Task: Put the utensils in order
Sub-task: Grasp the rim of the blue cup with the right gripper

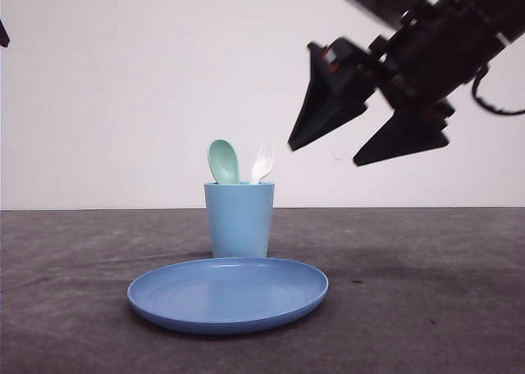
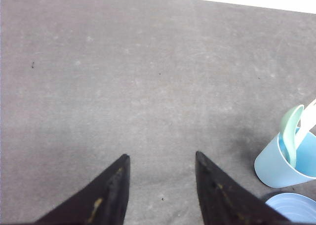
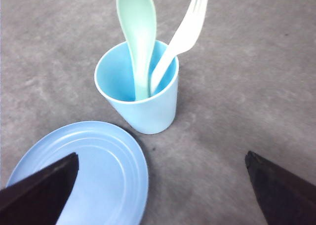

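Right gripper (image 1: pixel 321 152), jaws wide apart w/ nothing held, poised at 2 o'clock of cup (image 1: pixel 239 220); best to descend straight onto fork (image 1: pixel 262 162), pinch neck, avoid spoon (image 1: pixel 223 161).

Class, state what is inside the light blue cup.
Inside the cup stand a mint-green spoon and a white fork, heads up. The cup wall hides their handle ends.

spoon (image 3: pixel 137 32) mint-green | fork (image 3: pixel 183 35) white | cup (image 3: pixel 143 106) light blue | plate (image 1: pixel 228 294) blue
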